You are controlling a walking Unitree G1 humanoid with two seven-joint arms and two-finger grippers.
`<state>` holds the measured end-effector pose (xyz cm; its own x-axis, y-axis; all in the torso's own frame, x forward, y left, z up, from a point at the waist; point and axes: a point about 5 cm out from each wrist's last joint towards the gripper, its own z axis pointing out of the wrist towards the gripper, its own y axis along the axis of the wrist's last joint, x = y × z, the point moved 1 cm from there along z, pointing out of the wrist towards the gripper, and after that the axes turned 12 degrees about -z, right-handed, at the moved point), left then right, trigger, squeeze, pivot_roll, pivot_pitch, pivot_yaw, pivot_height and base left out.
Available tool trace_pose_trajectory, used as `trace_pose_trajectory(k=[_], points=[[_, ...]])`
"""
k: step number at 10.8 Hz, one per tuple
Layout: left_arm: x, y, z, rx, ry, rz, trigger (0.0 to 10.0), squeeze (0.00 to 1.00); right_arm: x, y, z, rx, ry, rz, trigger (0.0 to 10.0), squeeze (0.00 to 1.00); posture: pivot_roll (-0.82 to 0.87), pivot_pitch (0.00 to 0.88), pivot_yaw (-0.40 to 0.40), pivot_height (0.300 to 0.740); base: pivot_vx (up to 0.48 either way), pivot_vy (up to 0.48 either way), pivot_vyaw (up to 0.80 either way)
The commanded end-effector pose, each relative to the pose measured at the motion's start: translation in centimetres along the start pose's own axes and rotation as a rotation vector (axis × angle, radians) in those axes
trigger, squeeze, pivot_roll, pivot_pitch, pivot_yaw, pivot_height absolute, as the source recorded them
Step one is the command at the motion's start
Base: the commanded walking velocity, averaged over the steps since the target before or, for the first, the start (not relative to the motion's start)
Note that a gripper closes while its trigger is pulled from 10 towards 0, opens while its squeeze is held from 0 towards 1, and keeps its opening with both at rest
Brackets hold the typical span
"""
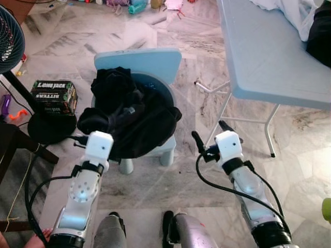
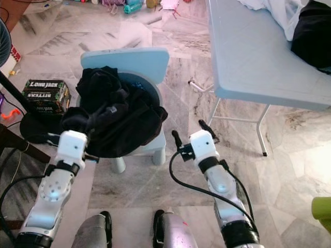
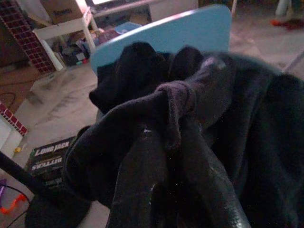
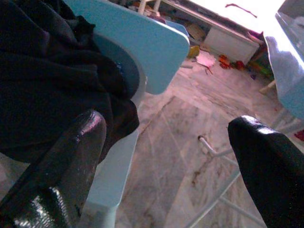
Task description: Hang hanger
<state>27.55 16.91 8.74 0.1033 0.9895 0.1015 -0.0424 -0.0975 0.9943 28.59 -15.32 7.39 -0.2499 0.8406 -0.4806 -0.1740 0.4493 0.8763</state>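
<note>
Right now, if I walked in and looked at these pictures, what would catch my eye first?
A heap of black clothing piled on a small blue chair in front of the robot. The left gripper is shut on a fold of that clothing, while the right gripper hangs open beside the chair. A pale blue folding table stands to the robot's right on the marble floor.

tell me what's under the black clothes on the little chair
The black clothes lie heaped on a light blue chair; its backrest and legs show. The seat, and any hanger beneath, is covered.
</note>
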Motion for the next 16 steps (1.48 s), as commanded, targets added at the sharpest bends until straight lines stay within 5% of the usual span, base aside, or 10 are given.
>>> trace_pose_trajectory(k=[1, 9, 11, 16], points=[[-0.3, 0.6, 0.2, -0.021, -0.012, -0.014, 10.0, 0.0, -0.3, -0.5, -0.5, 0.023, -0.021, 0.006, 10.0, 0.0, 0.05, 0.192, -0.095, 0.74, 0.0, 0.0, 0.0], [-1.0, 1.5, 1.8, -0.042, -0.038, -0.05, 10.0, 0.0, -1.1, -0.9, 0.1, 0.038, -0.103, 0.017, 10.0, 0.0, 0.05, 0.12, -0.076, 0.74, 0.0, -0.099, 0.0], [-1.3, 1.9, 2.1, -0.056, -0.046, -0.052, 10.0, 0.0, -2.3, -0.9, 0.5, 0.053, -0.188, 0.18, 10.0, 0.0, 0.05, 0.111, -0.068, 0.74, 0.0, -0.262, 0.0], [-1.1, 1.7, 2.1, -0.051, -0.049, -0.049, 10.0, 0.0, -2.4, -1.5, -0.1, 0.071, -0.196, 0.182, 10.0, 0.0, 0.05, 0.106, -0.063, 0.74, 0.0, -0.387, 0.0]])
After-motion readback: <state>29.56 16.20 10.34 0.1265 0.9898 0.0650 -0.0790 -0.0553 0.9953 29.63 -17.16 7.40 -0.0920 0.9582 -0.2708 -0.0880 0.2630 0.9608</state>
